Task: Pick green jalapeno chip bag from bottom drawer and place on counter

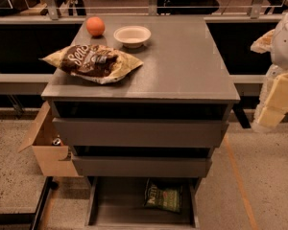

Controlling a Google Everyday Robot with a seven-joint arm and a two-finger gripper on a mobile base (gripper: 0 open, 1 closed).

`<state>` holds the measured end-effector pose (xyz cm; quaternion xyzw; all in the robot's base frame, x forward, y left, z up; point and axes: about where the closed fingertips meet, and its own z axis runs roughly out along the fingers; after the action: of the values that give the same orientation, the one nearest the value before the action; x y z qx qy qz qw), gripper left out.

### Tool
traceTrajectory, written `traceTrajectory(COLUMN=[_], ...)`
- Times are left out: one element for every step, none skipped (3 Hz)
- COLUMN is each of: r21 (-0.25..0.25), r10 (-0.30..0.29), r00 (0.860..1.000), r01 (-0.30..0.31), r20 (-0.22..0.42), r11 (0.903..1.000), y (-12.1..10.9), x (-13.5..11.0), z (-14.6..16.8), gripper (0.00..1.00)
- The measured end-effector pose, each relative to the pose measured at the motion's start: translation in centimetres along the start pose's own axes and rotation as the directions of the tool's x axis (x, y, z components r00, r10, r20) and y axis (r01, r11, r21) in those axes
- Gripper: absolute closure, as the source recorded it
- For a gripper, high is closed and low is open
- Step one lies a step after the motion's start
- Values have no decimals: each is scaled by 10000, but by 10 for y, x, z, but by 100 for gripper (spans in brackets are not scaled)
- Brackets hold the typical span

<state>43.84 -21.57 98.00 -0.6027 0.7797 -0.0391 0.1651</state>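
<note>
The green jalapeno chip bag (163, 196) lies flat on the dark floor of the bottom drawer (116, 206), toward its right side. That drawer is pulled out below the two upper grey drawers. The counter (182, 61) is the flat grey cabinet top above. My gripper (276, 101) hangs at the frame's right edge, beside the cabinet's right side well above counter height. It is well above and to the right of the green bag and holds nothing that I can see.
On the counter sit a large brown-and-cream chip bag (92, 63) at the front left, an orange (95, 26) and a white bowl (132, 36) at the back. An open cardboard box (49, 145) stands on the floor left of the cabinet.
</note>
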Motion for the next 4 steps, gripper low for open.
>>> traceTrajectory(r21=[2,-59,-361,-844], r10=[0,74,184,392], r00=[10000,9982,9880,9756], r01=[0,-71,-130,-214], r20=[1,602,1533,2159], r11=[10000,10000,9993,9962], y=[0,17,52,91], x=[0,-7,-20,-25], z=[0,11,40,91], gripper=[0,0,0,0])
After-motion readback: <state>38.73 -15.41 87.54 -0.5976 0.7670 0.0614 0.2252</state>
